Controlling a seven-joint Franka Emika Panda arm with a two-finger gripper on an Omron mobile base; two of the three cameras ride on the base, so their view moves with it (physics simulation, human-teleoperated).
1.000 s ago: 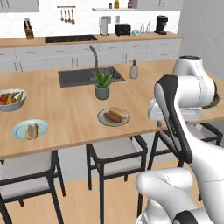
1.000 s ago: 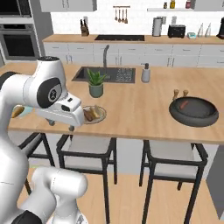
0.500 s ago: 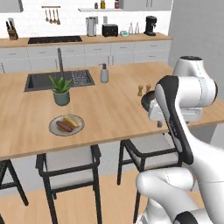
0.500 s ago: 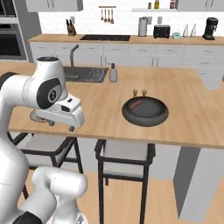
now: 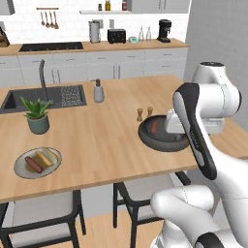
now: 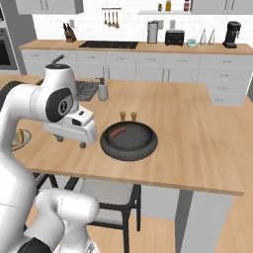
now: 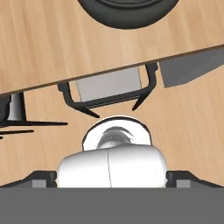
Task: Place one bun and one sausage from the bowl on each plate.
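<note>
Left side of the table: the beige-olive plate sits near the front edge, in front of the potted plant. It carries one sausage and one bun, side by side and touching or nearly so. That plate looks complete. In the right base view a sliver of a plate shows at the far left edge, mostly hidden behind the arm.

The second, light blue plate is not visible in the current frames, so its contents cannot be checked. Whether it needs a bun, a sausage or both is open.

Centre-right: the dark bowl stands on the table just in front of two small wooden shakers. In the right base view the bowl holds one reddish-brown sausage lying toward its left-rear side. No bun can be made out in it; in the left base view the arm covers the right part of the bowl, but the right base view shows the interior fairly fully.

Hand: hangs over the floor in front of the table edge, appearing just left of the bowl in the right base view, and touching nothing. Fingers stand wide apart, nothing between them. The hand view looks down past the table edge, with the bowl's rim at its top.

Judgement: one plate served; at least the remaining sausage looks due for the other plate. Next step probably a reach into the bowl.
</note>
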